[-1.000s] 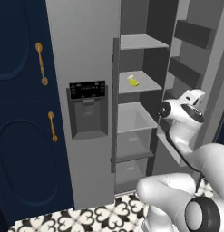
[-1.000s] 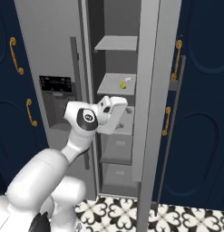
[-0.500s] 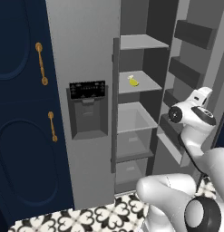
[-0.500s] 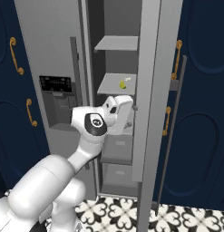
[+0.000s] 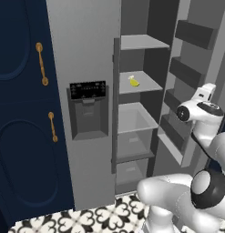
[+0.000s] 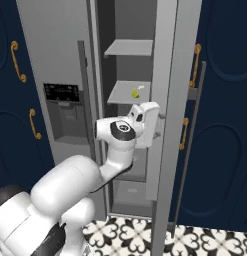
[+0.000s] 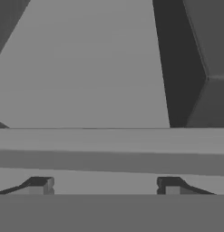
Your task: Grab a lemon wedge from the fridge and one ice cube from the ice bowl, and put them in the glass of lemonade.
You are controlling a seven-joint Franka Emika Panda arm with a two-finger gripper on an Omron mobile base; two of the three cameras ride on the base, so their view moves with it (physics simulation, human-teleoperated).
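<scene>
Two-finger gripper [image 7: 104,186] seen with jaws apart, empty, below tiny yellow lemon wedge [image 5: 134,82]; shelf edge likely struck if raised carelessly.

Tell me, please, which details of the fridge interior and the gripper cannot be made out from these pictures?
- Lemon wedge: too small in both base views to tell its cut side or exactly how it lies on the shelf.
- Gripper: in the right base view the wrist housing hides its fingertips.
- Fridge: its top is cut off by the frame edge in both base views.
</scene>
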